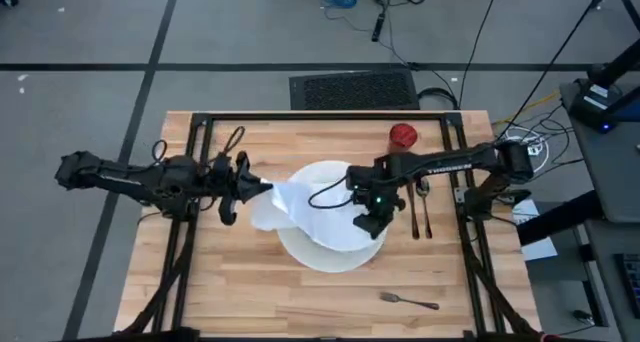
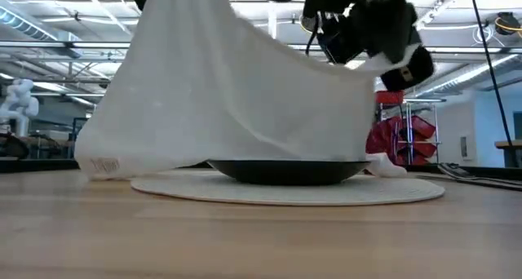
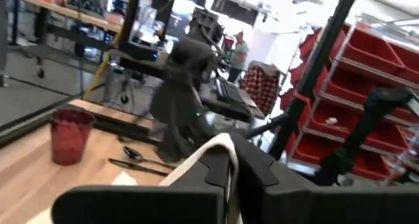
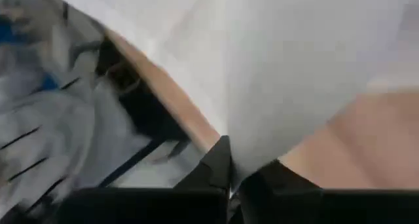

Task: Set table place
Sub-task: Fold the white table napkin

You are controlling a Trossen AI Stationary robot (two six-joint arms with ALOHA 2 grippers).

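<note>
A white napkin (image 2: 236, 91) hangs like a tent between my two grippers, above the dark bowl (image 2: 285, 171) that stands on the white plate (image 1: 330, 250). My left gripper (image 1: 250, 189) is shut on the napkin's left end. My right gripper (image 1: 368, 225) is shut on it over the plate's right side. One lower corner of the napkin (image 2: 102, 166) rests on the table (image 1: 250, 292), left of the plate. In the high view the napkin and my right arm hide the bowl. The red cup (image 1: 403, 135) stands at the far right. My left gripper pinches an edge of the napkin (image 3: 224, 149) between its two fingers, coming level from the table's left. The cloth is raised there and slopes down from the hold. My right gripper pinches the napkin (image 4: 229, 135) between its two fingers from above, slanting down. The cloth is held up over the bowl and runs fairly taut toward the other gripper.
A knife (image 1: 414, 210) and a spoon (image 1: 427, 207) lie side by side right of the plate. A fork (image 1: 408, 301) lies near the front right edge. Black frame rails (image 1: 190, 212) run along the table's left, right and far sides.
</note>
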